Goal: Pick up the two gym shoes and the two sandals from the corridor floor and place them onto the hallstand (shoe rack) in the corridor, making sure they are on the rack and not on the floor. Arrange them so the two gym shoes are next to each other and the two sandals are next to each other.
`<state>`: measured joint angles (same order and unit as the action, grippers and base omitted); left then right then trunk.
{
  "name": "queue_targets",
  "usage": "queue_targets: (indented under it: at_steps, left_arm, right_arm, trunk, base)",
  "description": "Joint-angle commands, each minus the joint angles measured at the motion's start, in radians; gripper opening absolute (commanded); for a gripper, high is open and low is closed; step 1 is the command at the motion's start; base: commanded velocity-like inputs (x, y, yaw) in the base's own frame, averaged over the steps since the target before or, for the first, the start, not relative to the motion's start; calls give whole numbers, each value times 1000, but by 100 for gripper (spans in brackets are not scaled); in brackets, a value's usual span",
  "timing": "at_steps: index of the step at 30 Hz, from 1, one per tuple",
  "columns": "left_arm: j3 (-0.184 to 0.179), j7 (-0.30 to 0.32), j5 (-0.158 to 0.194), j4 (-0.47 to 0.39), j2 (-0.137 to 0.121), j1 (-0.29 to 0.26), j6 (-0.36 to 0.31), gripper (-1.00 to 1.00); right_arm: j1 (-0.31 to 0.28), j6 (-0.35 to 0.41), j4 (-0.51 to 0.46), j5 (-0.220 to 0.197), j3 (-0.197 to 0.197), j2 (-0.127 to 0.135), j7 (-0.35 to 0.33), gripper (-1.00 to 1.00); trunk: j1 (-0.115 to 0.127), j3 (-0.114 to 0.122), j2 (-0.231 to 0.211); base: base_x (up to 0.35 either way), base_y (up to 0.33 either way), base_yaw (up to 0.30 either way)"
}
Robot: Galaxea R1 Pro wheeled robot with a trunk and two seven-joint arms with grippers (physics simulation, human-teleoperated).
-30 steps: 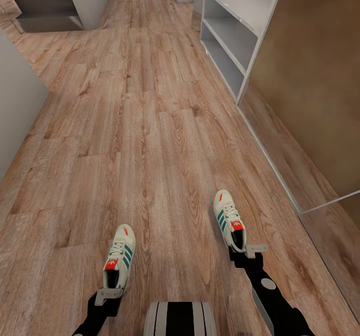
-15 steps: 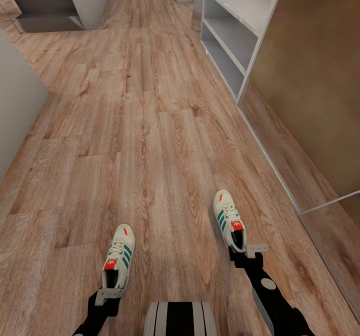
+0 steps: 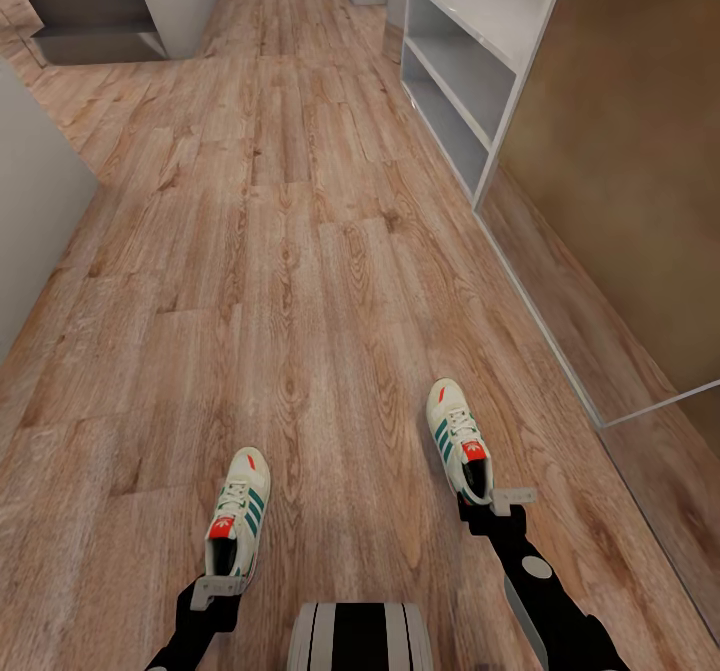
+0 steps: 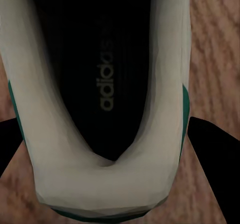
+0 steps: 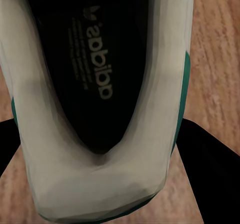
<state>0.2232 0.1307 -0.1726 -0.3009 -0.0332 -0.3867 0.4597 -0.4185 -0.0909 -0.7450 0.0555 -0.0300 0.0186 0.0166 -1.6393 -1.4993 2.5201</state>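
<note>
Both gym shoes gripped, none racked

The left gripper (image 3: 218,589) clamps the left gym shoe (image 3: 237,521) by its heel and the right gripper (image 3: 497,503) clamps the right gym shoe (image 3: 459,440), above the corridor floor (image 3: 300,281). The hallstand (image 3: 470,61) stands empty ahead; sandals remain.

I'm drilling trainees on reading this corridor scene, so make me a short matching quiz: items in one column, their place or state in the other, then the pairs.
Column 1:
1. left gym shoe
2. right gym shoe
3. white shelf unit
4. corridor floor

Column 2:
a. stands against the right-hand wall
b. heel between the right gripper's fingers
c. wood planks
d. heel at the left gripper

Pairs: 1-d, 2-b, 3-a, 4-c
</note>
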Motion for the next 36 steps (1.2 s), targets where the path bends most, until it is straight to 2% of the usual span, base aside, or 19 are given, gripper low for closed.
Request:
queue_targets:
  at_steps: [1, 9, 36]
  left_arm:
    - [8, 6, -12, 1, 1, 0, 4, -100]
    - [8, 6, -12, 2, 2, 0, 5, -100]
    - [8, 6, -12, 3, -6, 0, 2, -100]
  right_arm:
    - [0, -3, 1, 6, -1, 0, 2, -100]
    - [0, -3, 4, 6, 0, 0, 2, -100]
    - [0, -6, 2, 9, 1, 2, 3, -100]
  trunk:
    - [0, -1, 0]
    - [0, -1, 0]
    - [12, 104, -6]
  base:
    - [0, 0, 0]
    - [0, 0, 0]
    - [0, 0, 0]
